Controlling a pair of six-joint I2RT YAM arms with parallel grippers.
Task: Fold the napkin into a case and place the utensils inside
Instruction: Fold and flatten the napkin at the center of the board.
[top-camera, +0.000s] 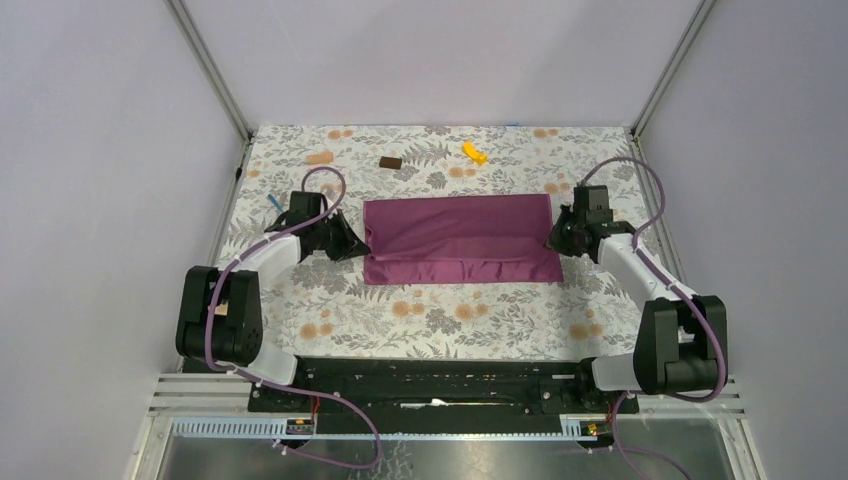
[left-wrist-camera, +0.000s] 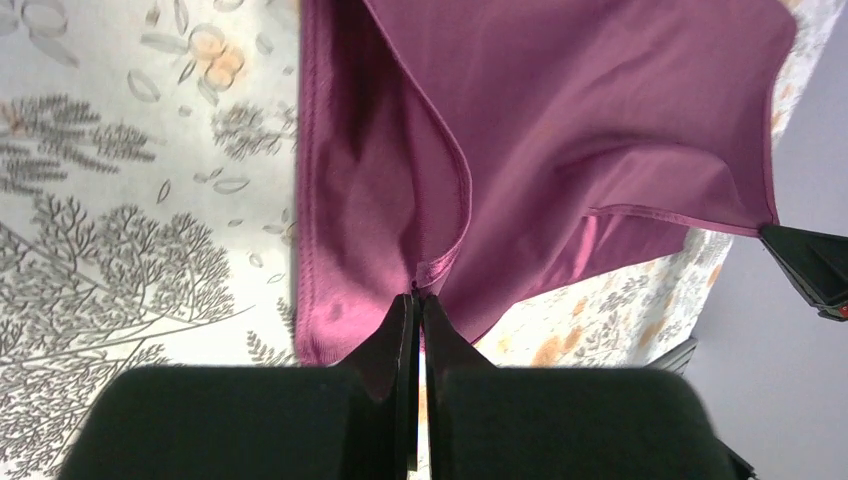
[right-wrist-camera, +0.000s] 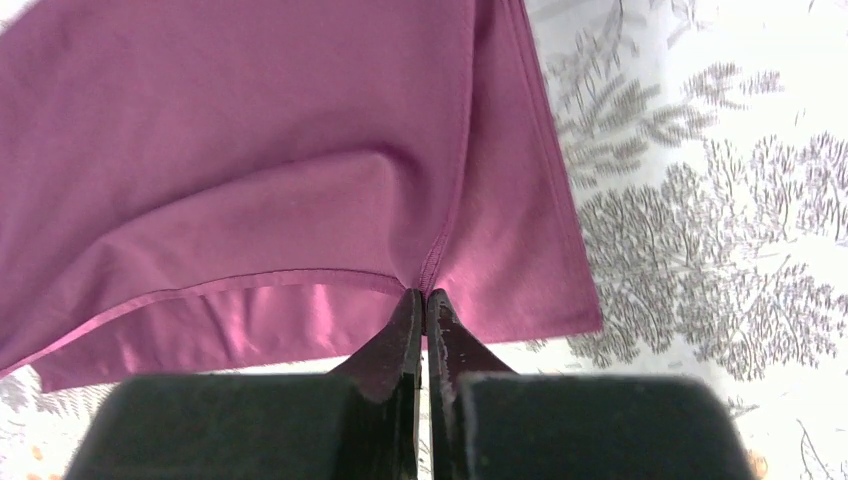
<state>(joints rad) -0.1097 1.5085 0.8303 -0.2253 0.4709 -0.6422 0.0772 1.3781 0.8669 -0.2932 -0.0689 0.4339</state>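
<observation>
The left jaws were pressed together, pinching the hem of the napkin (left-wrist-camera: 600, 120) at its left edge, where the upper layer curled up off the layer beneath. The right jaws were likewise shut on the hem at the opposite edge (right-wrist-camera: 250, 130), gripping the corner of the upper layer just where its stitched border turned. Between the two grips the cloth hung in shallow swags rather than lying taut.

From above, the plum napkin (top-camera: 460, 235) lay across the middle of the bench (top-camera: 450, 320), spread wide with a narrower band showing along its near edge and an arm at each short end.

It looked light, limp and slightly glossy, so it would likely sag, crease and slide over itself. The stitched hem seemed the surest place to hold, both ends moved together to keep the fold straight.

The utensils could not be made out. A bluish sliver (top-camera: 275, 204) beside the left arm (top-camera: 300, 240) was too small to identify. A brown block (top-camera: 390, 161) and yellow piece (top-camera: 474, 152) sat well beyond, near the far edge.
</observation>
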